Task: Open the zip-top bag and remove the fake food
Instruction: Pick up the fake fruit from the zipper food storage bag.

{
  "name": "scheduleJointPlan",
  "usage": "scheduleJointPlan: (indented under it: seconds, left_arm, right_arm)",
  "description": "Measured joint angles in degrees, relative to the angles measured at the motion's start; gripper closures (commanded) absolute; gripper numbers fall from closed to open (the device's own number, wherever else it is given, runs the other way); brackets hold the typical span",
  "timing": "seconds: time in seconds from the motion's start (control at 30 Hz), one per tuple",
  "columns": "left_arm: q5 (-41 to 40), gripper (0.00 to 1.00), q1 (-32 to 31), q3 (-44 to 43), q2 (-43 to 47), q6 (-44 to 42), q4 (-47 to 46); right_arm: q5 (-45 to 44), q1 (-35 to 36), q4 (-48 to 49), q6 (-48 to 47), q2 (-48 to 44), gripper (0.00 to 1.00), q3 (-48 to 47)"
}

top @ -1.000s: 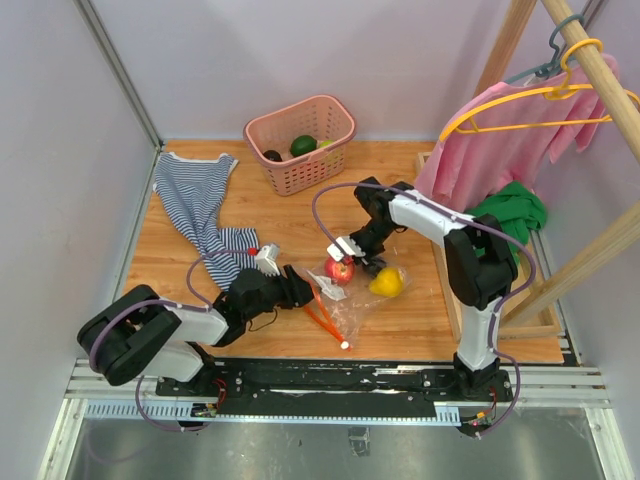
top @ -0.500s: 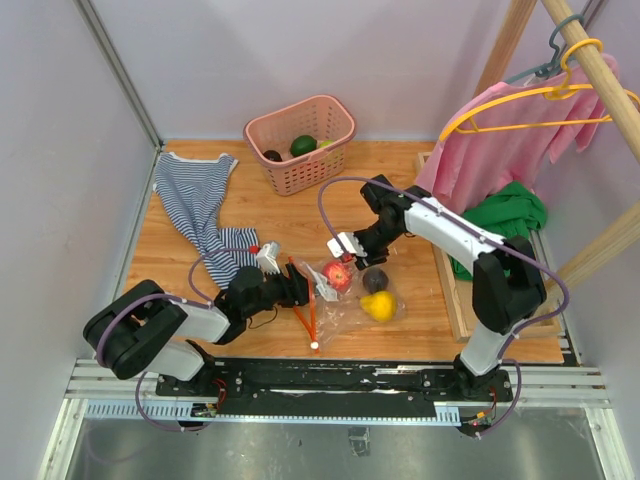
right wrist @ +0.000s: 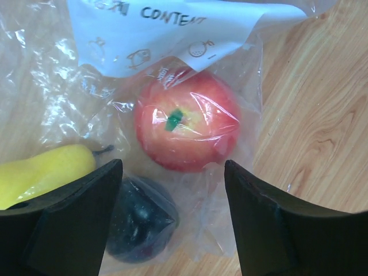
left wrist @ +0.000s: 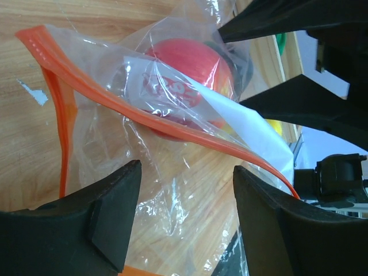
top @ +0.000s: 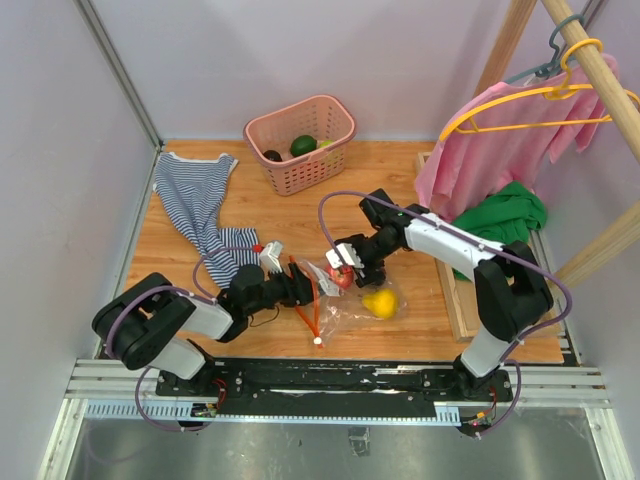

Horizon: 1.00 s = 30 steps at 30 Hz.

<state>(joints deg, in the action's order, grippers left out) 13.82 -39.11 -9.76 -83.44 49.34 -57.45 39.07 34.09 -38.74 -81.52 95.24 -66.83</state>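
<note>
The zip-top bag [top: 335, 298] lies crumpled on the wooden table, its orange zip strip [left wrist: 172, 126] parted and curling. Inside it are fake food pieces: a red apple [right wrist: 187, 126], a yellow fruit [right wrist: 40, 172] and a dark purple one [right wrist: 141, 221], under the white label [right wrist: 172, 29]. My right gripper [right wrist: 172, 224] hangs open just above the apple and the dark fruit, gripping nothing. My left gripper [left wrist: 187, 213] is open at the bag's mouth, with loose clear plastic lying between its fingers [left wrist: 109, 213]. In the top view the right gripper [top: 355, 265] covers the dark fruit.
A pink slotted basket [top: 335, 120] at the back holds a green fruit [top: 303, 145] and a dark one [top: 272, 155]. A striped cloth [top: 195, 205] lies at the left. A wooden rack [top: 455, 300] with a pink garment [top: 510, 140] and green cloth [top: 505, 215] stands at the right.
My right gripper has opened and risen a little over the apple. The bag and its fruits moved only a little. My left gripper has opened wider.
</note>
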Motion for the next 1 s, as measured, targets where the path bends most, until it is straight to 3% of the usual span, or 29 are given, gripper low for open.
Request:
scheduleJointPlan:
  seconds: [0.8,1.0]
  left_arm:
    - [0.4,0.1,0.0,-2.6,-5.6,1.5,-1.2]
    - [0.5,0.06,0.0,-2.7,-7.5,2.1,-2.6]
  right_arm:
    - [0.5,3.0,4.0,3.1,3.9,0.84,1.1]
    - [1.7,3.4,4.0,4.8,4.7,0.91,1.1]
